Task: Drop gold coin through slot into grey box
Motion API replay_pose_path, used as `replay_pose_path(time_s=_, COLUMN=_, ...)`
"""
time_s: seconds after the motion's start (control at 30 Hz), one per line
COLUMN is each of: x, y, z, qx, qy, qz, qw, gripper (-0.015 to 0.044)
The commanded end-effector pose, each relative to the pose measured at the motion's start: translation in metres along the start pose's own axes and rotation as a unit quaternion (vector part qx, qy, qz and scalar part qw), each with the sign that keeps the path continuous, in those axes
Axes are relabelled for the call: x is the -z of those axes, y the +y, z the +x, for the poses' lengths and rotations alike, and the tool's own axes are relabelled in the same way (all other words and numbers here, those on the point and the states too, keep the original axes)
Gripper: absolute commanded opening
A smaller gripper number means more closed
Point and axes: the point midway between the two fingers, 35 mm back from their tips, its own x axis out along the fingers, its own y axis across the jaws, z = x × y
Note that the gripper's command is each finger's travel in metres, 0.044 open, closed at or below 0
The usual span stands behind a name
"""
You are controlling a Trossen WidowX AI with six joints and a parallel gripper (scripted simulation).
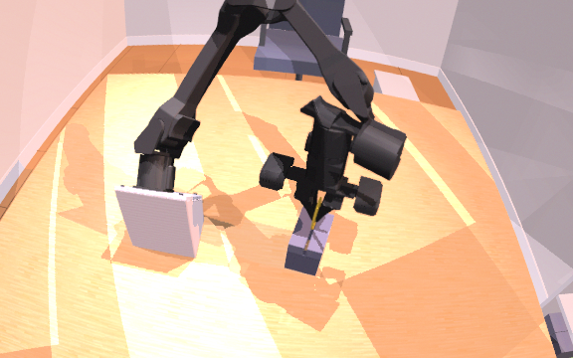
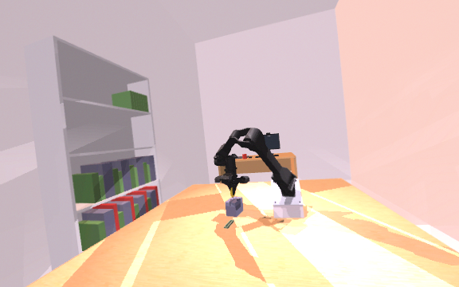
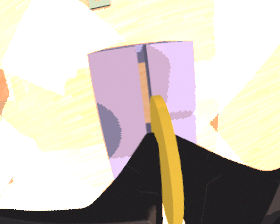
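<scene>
My gripper (image 1: 316,217) (image 2: 233,192) (image 3: 157,140) points down and is shut on the gold coin (image 1: 317,208) (image 3: 170,165), which stands on edge between the fingertips. They are over the back part of the closed grey box (image 1: 302,261) (image 2: 233,209) (image 3: 118,85). In the wrist view, the narrow slot (image 3: 143,85) runs ahead of the coin, whose near tip overlaps the slot's right side; the coin is turned slightly relative to it. Whether the coin's lower edge touches the lid or enters the slot cannot be told. The dark-green holder (image 2: 229,224) (image 3: 99,4) lies apart from the box, without the coin.
The arm's white base (image 1: 159,221) (image 2: 288,210) stands on the wooden table (image 1: 416,278) (image 2: 166,255), beside the box and some distance from it. A bookshelf (image 2: 40,139) stands to the left in the exterior view. A chair (image 1: 286,57) is behind the table in the top view.
</scene>
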Motion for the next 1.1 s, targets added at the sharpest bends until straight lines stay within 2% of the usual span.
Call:
replay_pose_path(time_s=0.0, x=0.0, y=0.003, z=0.003, qx=-0.002, qy=-0.003, qz=0.005, qw=1.0, gripper=0.0)
replay_pose_path(time_s=0.8, x=0.0, y=0.003, z=0.014, qx=-0.002, qy=-0.003, qz=0.005, qw=1.0, gripper=0.0)
replay_pose_path(time_s=1.0, x=0.0, y=0.0, z=0.011, qx=0.0, qy=0.0, qz=-0.001, qw=1.0, gripper=0.0157)
replay_pose_path(time_s=1.07, x=0.0, y=0.0, z=0.011, qx=0.0, qy=0.0, qz=-0.001, qw=1.0, gripper=0.0161)
